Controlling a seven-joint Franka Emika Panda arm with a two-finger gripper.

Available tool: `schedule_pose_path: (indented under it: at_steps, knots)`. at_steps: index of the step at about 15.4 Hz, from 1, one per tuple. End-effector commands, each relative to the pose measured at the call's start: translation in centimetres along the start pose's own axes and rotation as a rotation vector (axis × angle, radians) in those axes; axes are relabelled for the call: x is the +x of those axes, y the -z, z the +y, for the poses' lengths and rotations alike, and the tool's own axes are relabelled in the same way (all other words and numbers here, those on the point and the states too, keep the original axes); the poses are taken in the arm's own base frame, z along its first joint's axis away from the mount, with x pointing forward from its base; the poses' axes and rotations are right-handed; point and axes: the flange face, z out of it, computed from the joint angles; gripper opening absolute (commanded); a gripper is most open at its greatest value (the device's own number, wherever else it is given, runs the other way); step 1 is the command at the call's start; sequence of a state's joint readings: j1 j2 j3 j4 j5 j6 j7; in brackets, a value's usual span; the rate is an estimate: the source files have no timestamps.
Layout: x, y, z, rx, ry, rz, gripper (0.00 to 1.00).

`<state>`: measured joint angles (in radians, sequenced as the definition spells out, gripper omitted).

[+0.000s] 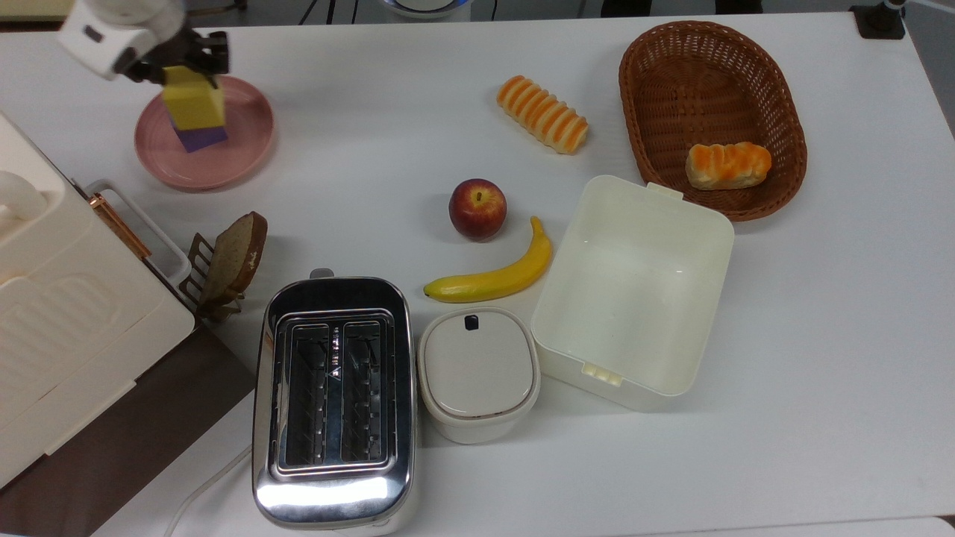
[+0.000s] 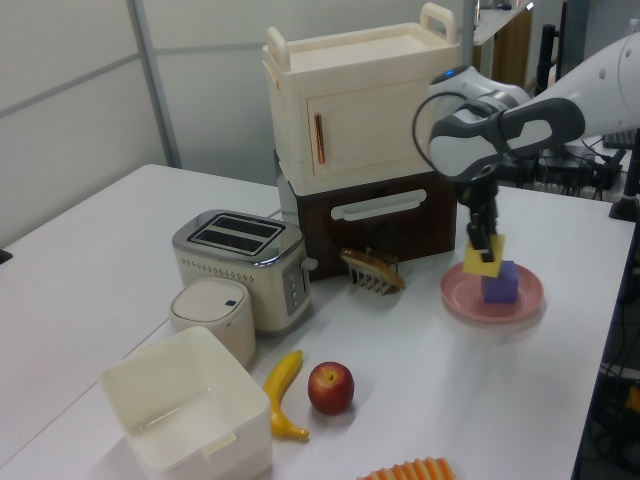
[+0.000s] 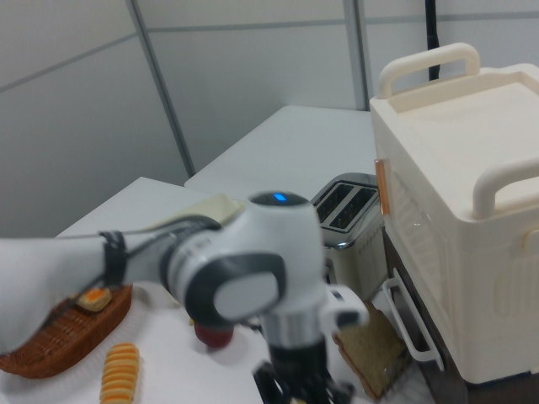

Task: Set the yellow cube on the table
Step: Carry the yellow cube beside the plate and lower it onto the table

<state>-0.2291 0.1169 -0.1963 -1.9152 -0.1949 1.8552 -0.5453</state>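
In the top view, my end effector (image 1: 195, 66) sits at the far left of the worktop (image 1: 418, 149), clamped on the upper part of the yellow cube (image 1: 194, 106). The cube hangs tilted over the pink plate (image 1: 246, 145), covering most of the purple cube (image 1: 200, 137), whose lower edge peeks out beneath it. To the right on the worktop lie a striped bread roll (image 1: 542, 113), an apple (image 1: 477, 208) and a banana (image 1: 494, 277) just near of the apple. A brown wicker basket (image 1: 656, 60) at the far right holds another orange roll (image 1: 727, 165). Near of the basket is an open white box (image 1: 634, 291), with a lidded white container (image 1: 477, 371) and a chrome toaster (image 1: 333, 399) to its left. A slice of bread in a rack (image 1: 233, 257) stands beside the cream cabinet (image 1: 67, 328) on the left.

In the left view, my end effector (image 2: 481, 245) points down and grips the yellow cube (image 2: 484, 260), which is lifted and tipped, just to the left view's left of the purple cube (image 2: 501, 282). The purple cube rests on the pink plate (image 2: 460, 296). The yellow cube looks clear of the plate's surface. The cabinet (image 2: 360, 110) stands behind, and the toaster (image 2: 240, 262) further left.

In the right view, my arm's wrist (image 3: 253, 290) fills the foreground, blurred, with the cabinet (image 3: 463, 210) on the right and the toaster (image 3: 345, 210) behind.
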Motion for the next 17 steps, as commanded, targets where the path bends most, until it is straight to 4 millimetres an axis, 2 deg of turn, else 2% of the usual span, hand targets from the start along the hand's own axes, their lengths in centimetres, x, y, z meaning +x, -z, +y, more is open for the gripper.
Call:
schedule_pose_path:
  at_steps: [1,2,4,5,6,8,9,10,12,14,15,17]
  knots:
    - [5.3,3.1,-13.1,-0.042,0.005,0.000,0.02]
    - [7.1,2.8,-17.3,-0.061,0.014,-0.004,0.03]
    - [9.6,0.5,-22.7,-0.087,0.021,-0.048,0.04]
    - [10.2,-0.3,-24.1,-0.095,0.029,-0.062,0.04]
    - [10.5,-0.9,-24.9,-0.100,0.036,-0.073,0.12]
    - [10.8,-1.3,-25.1,-0.102,0.033,-0.072,0.44]
    - [11.1,-1.0,-25.1,-0.103,0.027,-0.048,0.75]
    - [11.3,-0.9,-25.1,-0.102,0.003,-0.028,1.00]
    - [11.4,-0.6,-25.2,-0.102,-0.022,-0.014,1.00]
    - [11.2,0.7,-25.1,-0.100,-0.028,0.002,1.00]
    - [11.1,1.8,-25.0,-0.099,-0.034,0.015,1.00]
    - [10.6,5.7,-24.1,-0.081,-0.062,0.039,1.00]
